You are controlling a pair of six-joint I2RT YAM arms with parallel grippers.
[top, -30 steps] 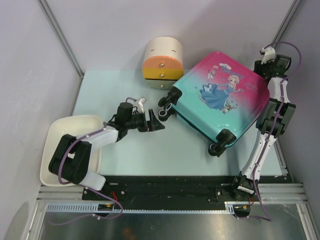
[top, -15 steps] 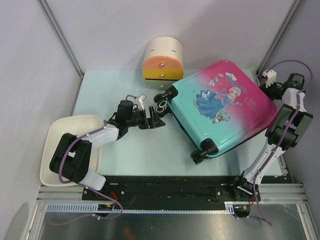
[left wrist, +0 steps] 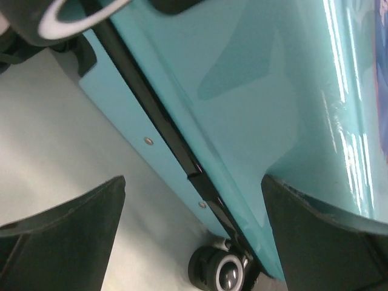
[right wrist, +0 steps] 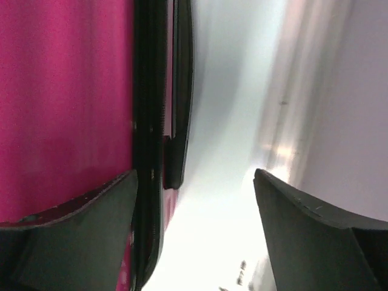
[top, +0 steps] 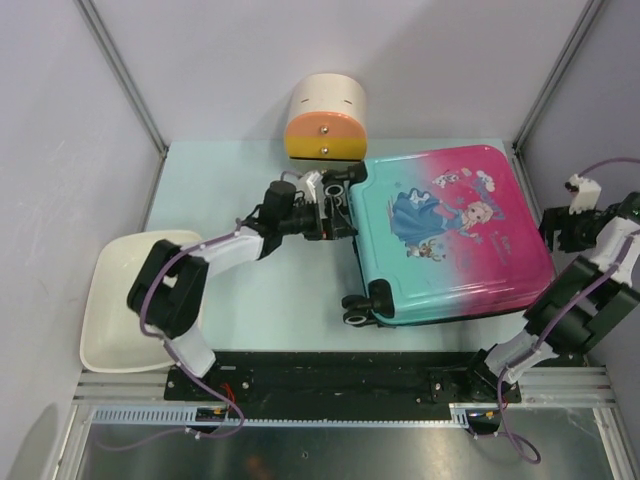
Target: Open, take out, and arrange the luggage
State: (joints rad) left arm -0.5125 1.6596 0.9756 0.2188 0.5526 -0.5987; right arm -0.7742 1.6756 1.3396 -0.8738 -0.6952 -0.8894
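Note:
The luggage [top: 450,235] lies flat and shut on the table, teal at its wheel end and pink at the far end, with a cartoon print on top. My left gripper [top: 338,213] is open at the teal wheel edge. In the left wrist view the black zipper trim [left wrist: 176,151] and a wheel [left wrist: 221,274] show between the fingers of the left gripper [left wrist: 194,242]. My right gripper [top: 556,232] is open beside the pink right edge. In the right wrist view the pink shell [right wrist: 60,91] and a black handle [right wrist: 179,91] lie by the left finger of the right gripper [right wrist: 194,236].
A cream cylindrical box [top: 325,118] with orange-yellow drawers stands at the back, just behind the luggage's left corner. A white basin [top: 110,310] sits at the near left. Frame posts and grey walls close in both sides.
The luggage has turned clockwise and now lies square to the table. My right arm swung from the back right corner to the right edge. My left gripper moved back and right to the wheel end.

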